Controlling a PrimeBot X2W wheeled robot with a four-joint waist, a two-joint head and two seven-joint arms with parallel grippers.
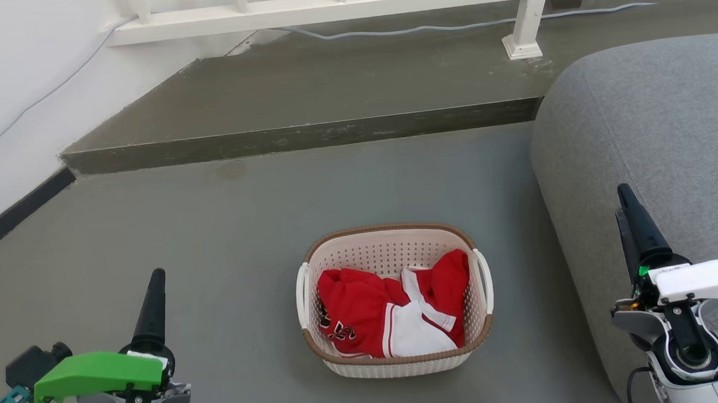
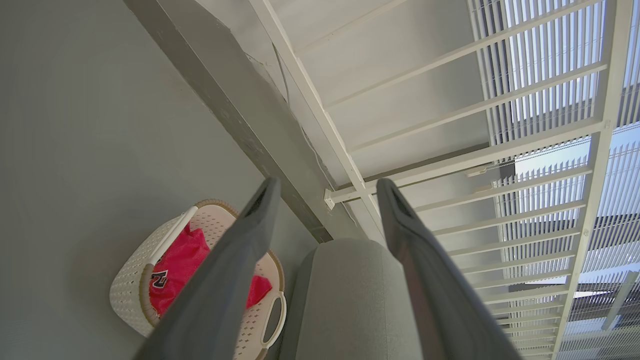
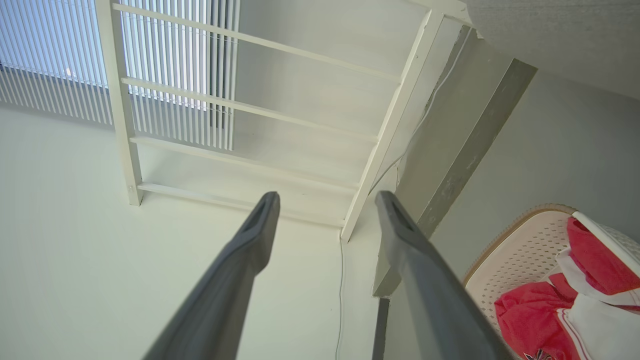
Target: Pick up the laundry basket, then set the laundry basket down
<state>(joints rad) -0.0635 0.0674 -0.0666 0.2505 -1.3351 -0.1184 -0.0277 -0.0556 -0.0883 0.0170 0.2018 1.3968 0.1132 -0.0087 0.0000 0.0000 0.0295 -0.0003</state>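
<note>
item: laundry basket (image 1: pixel 398 364), red-and-white clothing (image 1: pixel 371 311) inside, on grey floor (image 1: pixel 213 233) near sofa (image 1: pixel 650 137), untouched; left gripper (image 2: pixel 327 187) and right gripper (image 3: pixel 327 197) both spread wide, empty, well apart from it; step: pickup not yet begun; next, likely: one gripper to each white side handle (image 1: pixel 302 293).

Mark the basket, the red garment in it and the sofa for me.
basket (image 1: pixel 391 252): head view, bare far inner wall.
red garment (image 1: pixel 355 300): head view, its left red fold.
sofa (image 1: pixel 637 119): head view, grey upper surface.
</note>
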